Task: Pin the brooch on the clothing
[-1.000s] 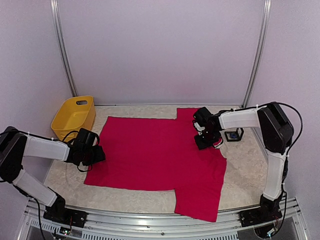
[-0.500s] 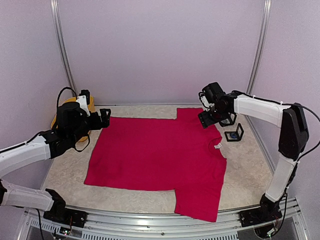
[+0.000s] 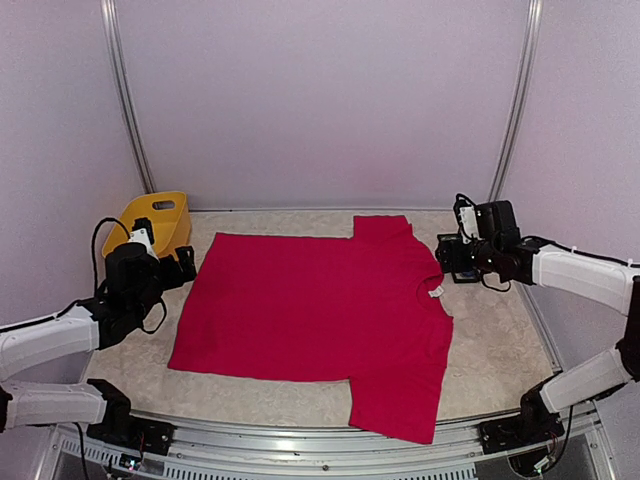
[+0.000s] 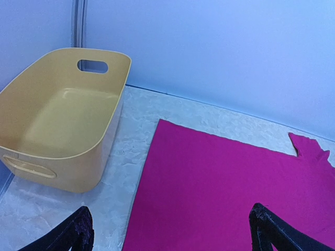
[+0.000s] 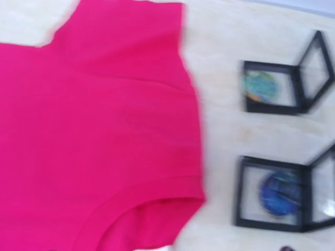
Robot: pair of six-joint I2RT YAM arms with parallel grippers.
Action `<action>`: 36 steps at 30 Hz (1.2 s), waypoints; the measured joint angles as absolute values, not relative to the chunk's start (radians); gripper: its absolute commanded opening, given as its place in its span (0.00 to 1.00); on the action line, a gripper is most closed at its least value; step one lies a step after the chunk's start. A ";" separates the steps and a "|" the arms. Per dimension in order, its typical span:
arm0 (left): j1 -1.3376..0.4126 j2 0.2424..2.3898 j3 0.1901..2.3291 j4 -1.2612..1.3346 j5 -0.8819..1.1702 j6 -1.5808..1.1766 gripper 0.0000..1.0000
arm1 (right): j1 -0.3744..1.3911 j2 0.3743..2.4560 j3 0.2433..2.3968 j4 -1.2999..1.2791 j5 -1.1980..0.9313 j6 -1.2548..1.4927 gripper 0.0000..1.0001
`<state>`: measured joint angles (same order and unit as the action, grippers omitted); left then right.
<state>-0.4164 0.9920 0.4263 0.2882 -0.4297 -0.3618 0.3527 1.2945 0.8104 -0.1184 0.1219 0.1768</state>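
Observation:
The clothing, a crimson-pink T-shirt (image 3: pixel 320 300), lies spread flat on the table, collar toward the right. My left gripper (image 3: pixel 187 262) hovers off its left hem beside the tub, open and empty. The left wrist view shows the shirt (image 4: pixel 225 188) and both fingertips (image 4: pixel 78 232) far apart. My right gripper (image 3: pixel 447 257) hangs just right of the collar, open, holding nothing. Its blurred wrist view shows the shirt (image 5: pixel 94 130), a blue brooch (image 5: pixel 280 193) and a greenish brooch (image 5: pixel 260 86), each in an open black frame case. No fingers show there.
A yellow plastic tub (image 3: pixel 150 218), empty inside (image 4: pixel 57 115), stands at the back left. A white label (image 3: pixel 436 291) sticks out at the shirt's collar. Metal posts (image 3: pixel 125 100) rise at the back corners, with walls close on every side.
Both grippers opened. The left arm rose and settled near the tub. The right arm swung away from the collar toward the brooch cases.

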 measured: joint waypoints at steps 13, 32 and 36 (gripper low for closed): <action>-0.415 1.011 0.432 0.282 -0.422 -0.399 0.99 | 0.350 1.793 1.340 -0.418 0.487 0.020 0.35; -0.447 1.291 0.564 0.282 -0.322 -0.397 0.99 | 0.305 2.092 1.522 -0.671 0.581 -0.010 0.26; -0.459 1.319 0.588 0.283 -0.322 -0.397 0.99 | 0.294 2.113 1.517 -0.669 0.592 -0.018 0.26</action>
